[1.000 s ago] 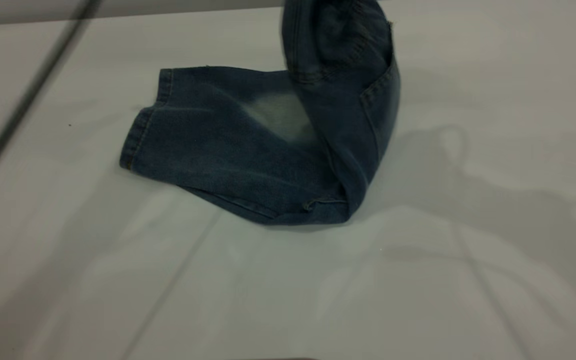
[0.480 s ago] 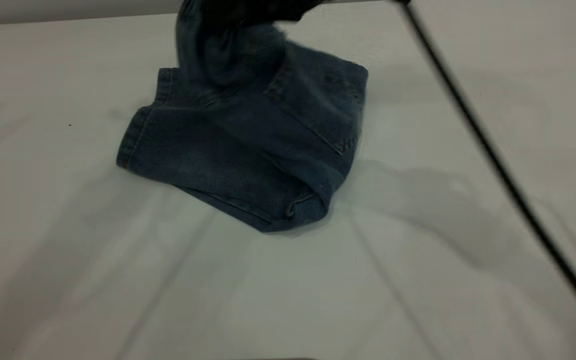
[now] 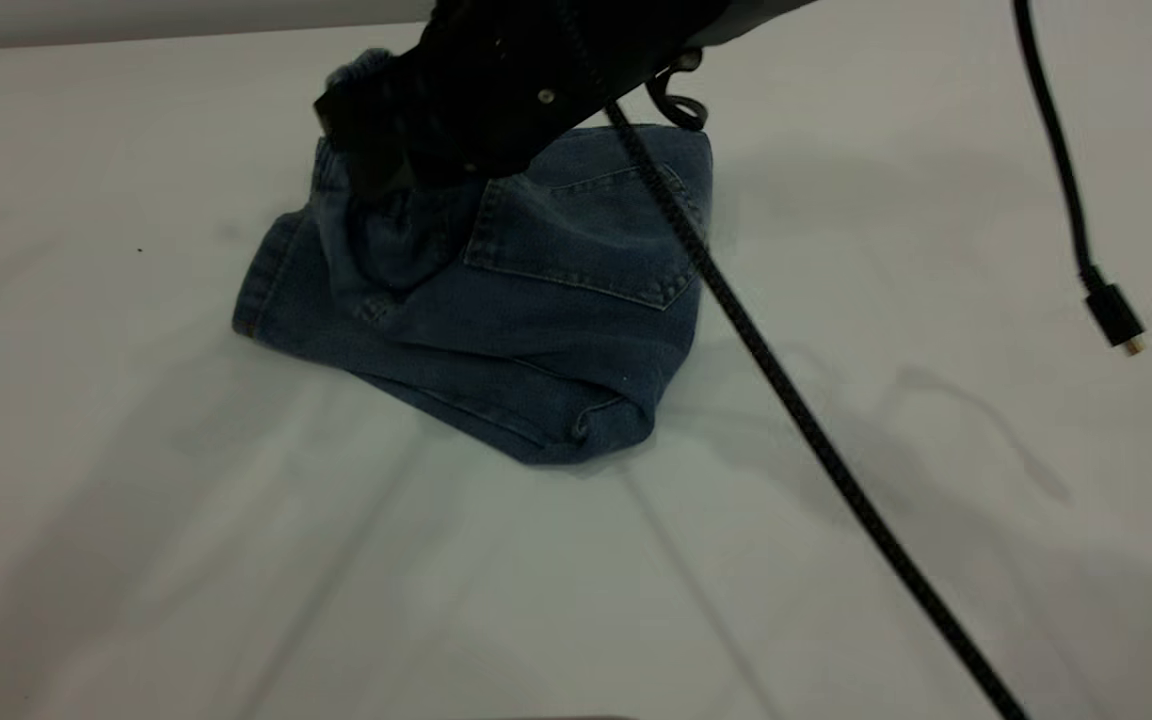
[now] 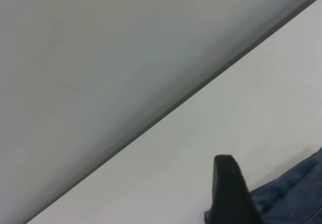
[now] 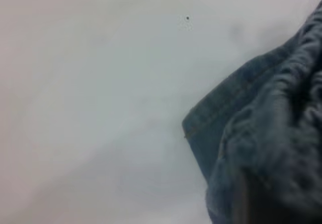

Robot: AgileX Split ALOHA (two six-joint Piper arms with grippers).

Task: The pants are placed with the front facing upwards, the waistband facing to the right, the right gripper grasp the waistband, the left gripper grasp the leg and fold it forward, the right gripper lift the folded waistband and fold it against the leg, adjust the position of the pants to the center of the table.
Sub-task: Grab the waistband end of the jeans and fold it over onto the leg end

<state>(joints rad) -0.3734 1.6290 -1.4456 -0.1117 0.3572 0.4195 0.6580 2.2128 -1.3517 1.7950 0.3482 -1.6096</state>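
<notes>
The blue denim pants (image 3: 556,300) lie folded in the middle of the white table (image 3: 236,560), their square back pocket (image 3: 586,235) facing up. My right gripper (image 3: 386,165), black and angular, reaches in from the top and is low over the left side of the pants, just above the leg hems (image 3: 266,270). It is starting to open on the ruched waistband (image 3: 361,65), which bunches around it; the right wrist view shows the waistband (image 5: 292,108) above a hem (image 5: 221,108). My left gripper (image 4: 229,189) shows only in its own wrist view, beside an edge of the pants (image 4: 297,194).
A black braided cable (image 3: 786,380) slants from the right arm across the pants to the lower right. A second cable ends in a hanging plug (image 3: 1114,318) at the right. The table's edge (image 4: 176,108) runs past the left gripper.
The right gripper has carried the waistband leftward and down over the legs. The upper half, upright a second ago, now lies flat with the pocket up. The arm and cables have come into view.
</notes>
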